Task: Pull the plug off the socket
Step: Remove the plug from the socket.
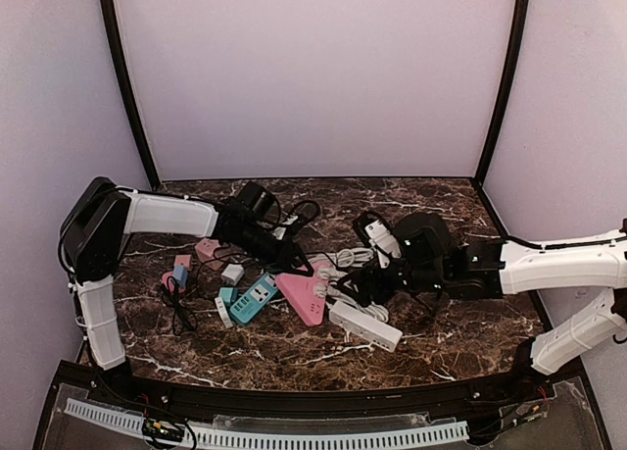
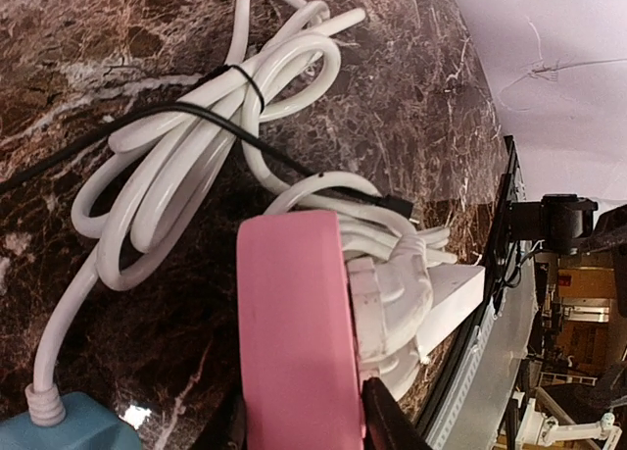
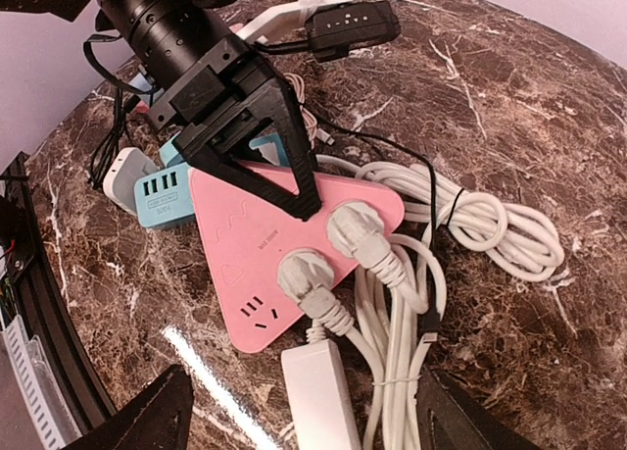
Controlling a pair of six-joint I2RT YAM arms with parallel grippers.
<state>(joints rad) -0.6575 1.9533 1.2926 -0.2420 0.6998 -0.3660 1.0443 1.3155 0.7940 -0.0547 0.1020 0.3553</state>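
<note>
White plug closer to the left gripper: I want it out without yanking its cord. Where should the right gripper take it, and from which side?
Take the white plug by its round head, not the cord, from the cord side, opposite the left gripper holding the pink socket. The head stands proud of the socket's face, so the open right gripper can probably straddle it.

Table (image 1: 294, 357), centre: socket (image 1: 306, 295) held up off it, tilted.
Plugs (image 3: 313, 278), two: seated side by side in the socket's top, toward its right edge.
Strip (image 1: 364, 325): just right of the socket, nearer the front.
USB block (image 1: 253, 298): just left of the socket.
Cable coil (image 3: 490, 225): on the table beside the plugs, on their far side from the socket.
Left gripper (image 2: 304, 416): fingers against both sides of the socket's rear corner.
Right gripper (image 3: 313, 421): right of the socket, apart from it.
</note>
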